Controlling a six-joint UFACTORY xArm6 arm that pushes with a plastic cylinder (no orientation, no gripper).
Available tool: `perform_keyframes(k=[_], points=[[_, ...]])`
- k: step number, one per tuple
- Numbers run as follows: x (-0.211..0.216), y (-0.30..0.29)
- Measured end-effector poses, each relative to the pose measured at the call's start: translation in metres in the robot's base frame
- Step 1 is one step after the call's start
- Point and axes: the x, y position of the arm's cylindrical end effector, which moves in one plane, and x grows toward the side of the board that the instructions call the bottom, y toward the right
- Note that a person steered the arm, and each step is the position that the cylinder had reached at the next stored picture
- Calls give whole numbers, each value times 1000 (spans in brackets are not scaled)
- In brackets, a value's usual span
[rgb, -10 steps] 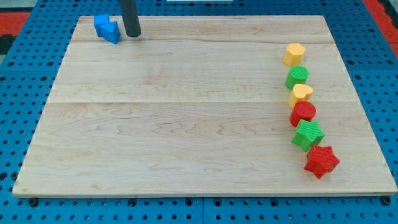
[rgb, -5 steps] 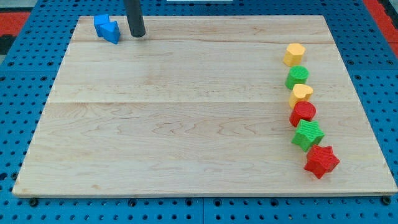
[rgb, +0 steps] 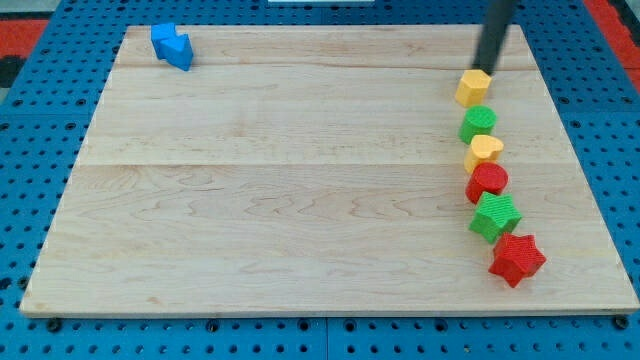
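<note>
My tip (rgb: 487, 68) stands at the view's top right, right behind the yellow hexagon block (rgb: 473, 87), touching or almost touching its top edge. Below that block runs a column down the right side: a green round block (rgb: 478, 124), a yellow heart block (rgb: 484, 150), a red round block (rgb: 488, 182), a green star-like block (rgb: 495, 216) and a red star block (rgb: 517, 259). Two blue blocks (rgb: 172, 46) sit pressed together at the view's top left, far from the tip.
The wooden board (rgb: 300, 200) lies on a blue pegboard surface (rgb: 20, 200). The column of blocks stands close to the board's right edge. Red areas show at the view's top corners.
The rod has swept from beside the blue blocks at the top left across to the top right, ending behind the yellow hexagon. No block has moved.
</note>
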Motion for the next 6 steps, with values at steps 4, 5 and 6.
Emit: perform_keyframes(k=[4,5,6], points=[[259,28],[242,-38],[222,-116]])
